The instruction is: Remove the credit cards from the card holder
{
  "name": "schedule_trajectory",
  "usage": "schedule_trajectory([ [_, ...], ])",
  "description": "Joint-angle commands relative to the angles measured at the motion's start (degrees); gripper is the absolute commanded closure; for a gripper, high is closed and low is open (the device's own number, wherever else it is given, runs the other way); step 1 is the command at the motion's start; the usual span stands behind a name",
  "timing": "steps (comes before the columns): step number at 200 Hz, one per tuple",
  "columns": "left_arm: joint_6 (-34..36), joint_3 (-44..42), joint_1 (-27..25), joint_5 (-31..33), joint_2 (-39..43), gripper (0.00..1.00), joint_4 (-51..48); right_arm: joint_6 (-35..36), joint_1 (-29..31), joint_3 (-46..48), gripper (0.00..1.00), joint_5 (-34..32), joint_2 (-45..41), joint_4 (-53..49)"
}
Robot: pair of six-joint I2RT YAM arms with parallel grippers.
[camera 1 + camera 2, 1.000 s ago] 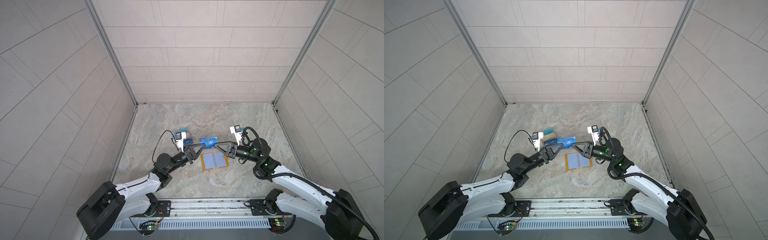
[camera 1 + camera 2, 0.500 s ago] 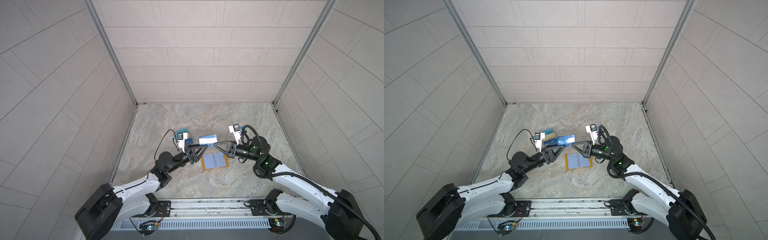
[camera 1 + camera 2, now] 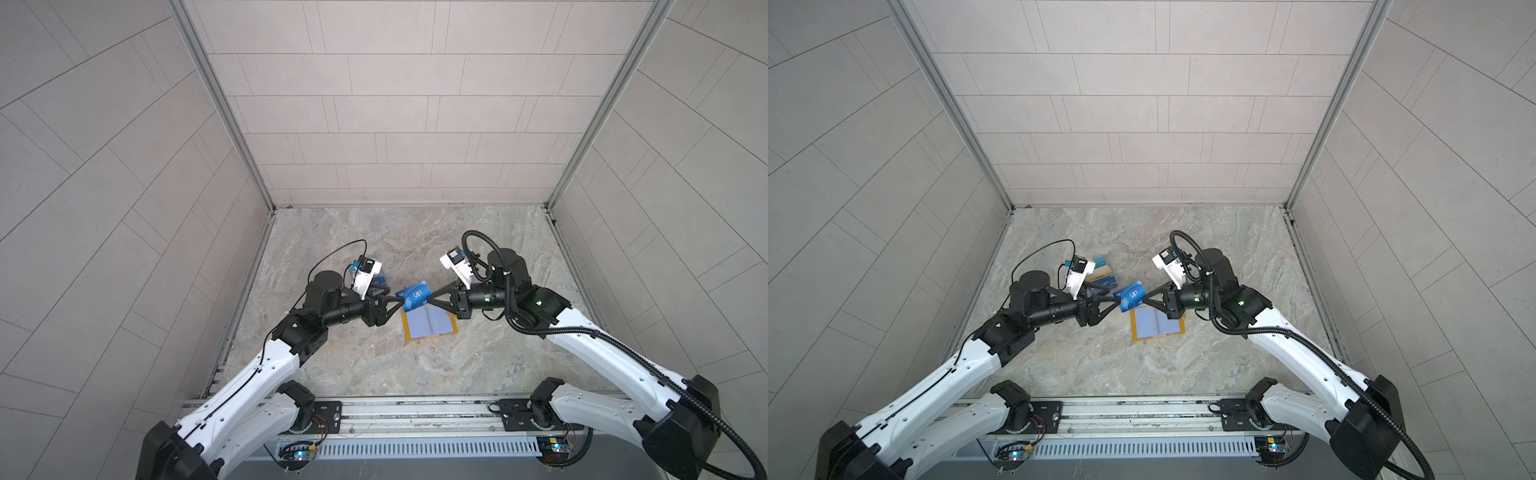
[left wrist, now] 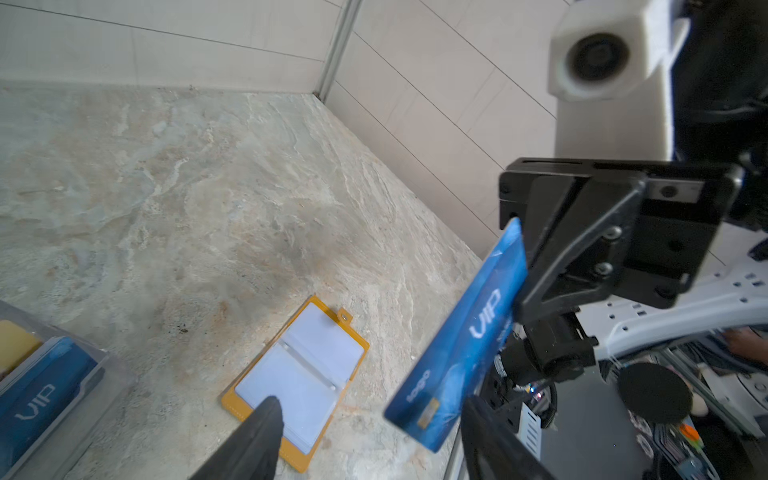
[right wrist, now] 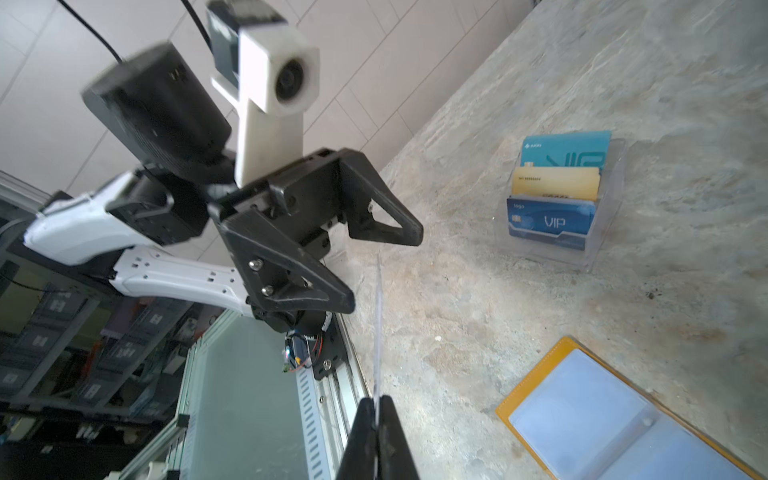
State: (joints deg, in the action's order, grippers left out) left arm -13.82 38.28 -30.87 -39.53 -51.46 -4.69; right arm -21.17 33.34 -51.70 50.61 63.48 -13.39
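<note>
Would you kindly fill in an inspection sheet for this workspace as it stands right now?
Surface: marbled tabletop, a few dark specks.
Job's things: blue VIP card held in the air between the arms; card holder lies open and flat, visible sleeves look empty.
Clutter: clear stand holding three cards, teal, gold and blue.
Grippers: right gripper shut on the blue VIP card's edge; left gripper open, jaws either side of its other end.
Cables: thin black cable arcs above the left wrist; corrugated conduit loops at the right wrist.
Surroundings: tiled walls on three sides; base rail in front.
</note>
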Motion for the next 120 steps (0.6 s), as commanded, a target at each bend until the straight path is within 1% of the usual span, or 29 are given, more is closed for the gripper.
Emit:
schedule_trajectory([
  [1, 13.5, 5.5, 0.3, -10.4, -2.9, 0.32, -15.2, 9.5, 0.1, -1.9, 1.00, 5.5, 1.6, -7.1],
  [22, 18.6, 9.5, 0.3, -17.0, -6.9, 0.39, -20.1, 11.8, 0.3, -3.1, 1.00, 6.3, 3.5, -7.9],
  [41, 22.2, 12.8, 0.3, -19.8, -10.3, 0.53, -24.6, 13.5, 0.4, -4.4, 1.00, 7.1, 4.9, -8.4],
  [56, 24.1, 14.4, 0.3, -21.8, -12.2, 0.62, -27.1, 14.7, 0.4, -5.2, 1.00, 7.9, 5.8, -9.2],
  [93, 25.0, 15.2, 0.4, -25.3, -13.1, 0.72, -28.1, 15.9, 0.5, -5.3, 1.00, 8.9, 7.2, -8.8],
  [120, 26.1, 15.6, 0.6, -25.4, -12.5, 0.77, -30.4, 16.0, 0.6, -4.9, 1.00, 10.0, 7.9, -7.9],
])
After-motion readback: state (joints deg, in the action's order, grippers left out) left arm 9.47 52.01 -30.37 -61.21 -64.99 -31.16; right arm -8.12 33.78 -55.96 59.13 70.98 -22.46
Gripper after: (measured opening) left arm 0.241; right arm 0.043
